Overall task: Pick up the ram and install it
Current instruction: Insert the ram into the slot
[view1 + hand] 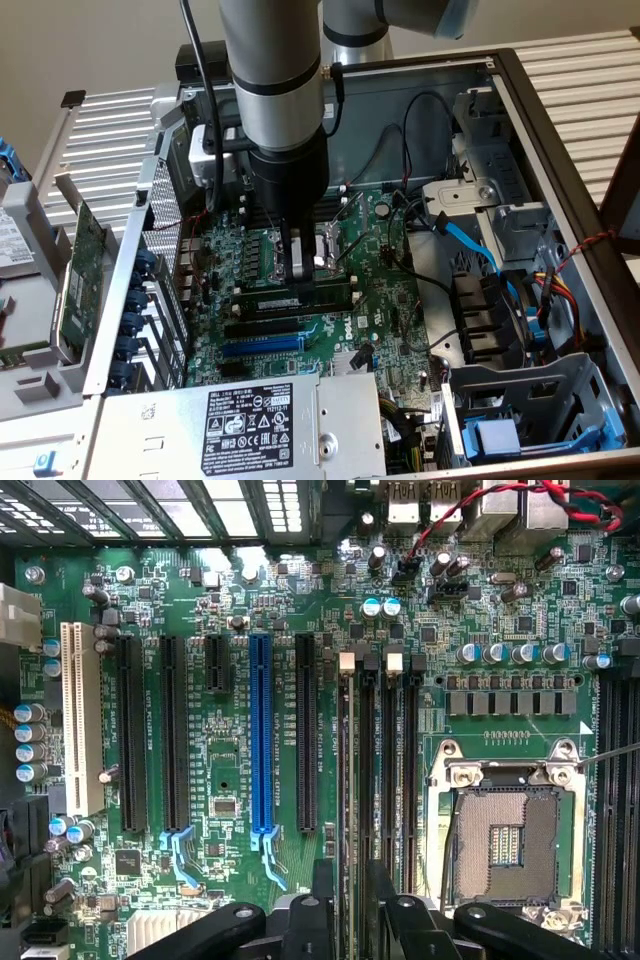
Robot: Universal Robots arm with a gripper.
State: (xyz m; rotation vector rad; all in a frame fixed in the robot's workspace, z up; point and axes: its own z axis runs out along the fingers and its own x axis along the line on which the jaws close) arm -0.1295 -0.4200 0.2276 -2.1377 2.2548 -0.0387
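Observation:
The ram [297,297] is a long narrow stick with a pale label. It stands on edge in the memory slot nearest the black expansion slots on the green motherboard [375,300]. In the wrist view the ram [345,780] shows edge-on as a thin dark line running away from the fingers. My gripper [300,268] hangs straight above its middle. The two black fingers [322,895] stand apart on either side of the stick with a gap at each side, so the gripper [350,900] is open and holds nothing.
The bare CPU socket [505,845] lies just beside the memory slots. Blue, black and white expansion slots [262,730] lie on the other side. A power supply [250,420] sits at the case front; a blue cable [470,245] and drive cages are at the exterior view's right. A green expansion card [85,260] stands outside the case at the left.

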